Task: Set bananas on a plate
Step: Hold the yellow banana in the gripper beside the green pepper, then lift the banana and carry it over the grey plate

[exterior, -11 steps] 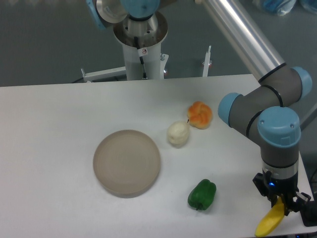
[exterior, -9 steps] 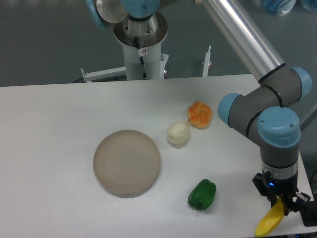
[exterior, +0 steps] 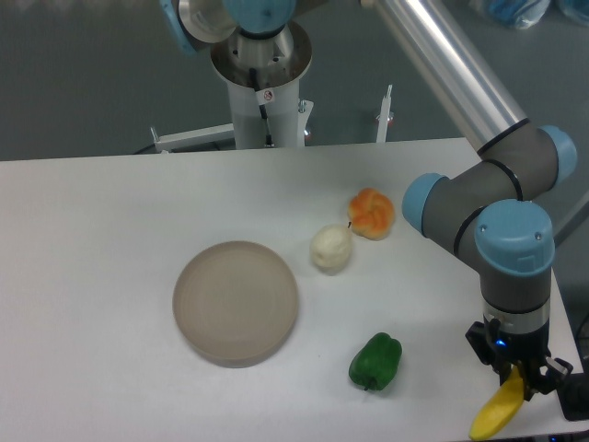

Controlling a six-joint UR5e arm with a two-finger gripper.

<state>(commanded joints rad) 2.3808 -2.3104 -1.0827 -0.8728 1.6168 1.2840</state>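
Observation:
The yellow banana hangs at the table's front right corner, its lower end near the frame's bottom edge. My gripper points down at a slant and is shut on the banana's upper end. The round grey-beige plate lies far to the left of the gripper, at the table's centre-left, with nothing on it.
A green bell pepper lies between the plate and the gripper. A white round item and an orange item sit behind it. The arm's base column stands at the table's back edge. The table's right edge is close to the gripper.
The gripper and banana have shifted very slightly to the left. Everything else is unchanged.

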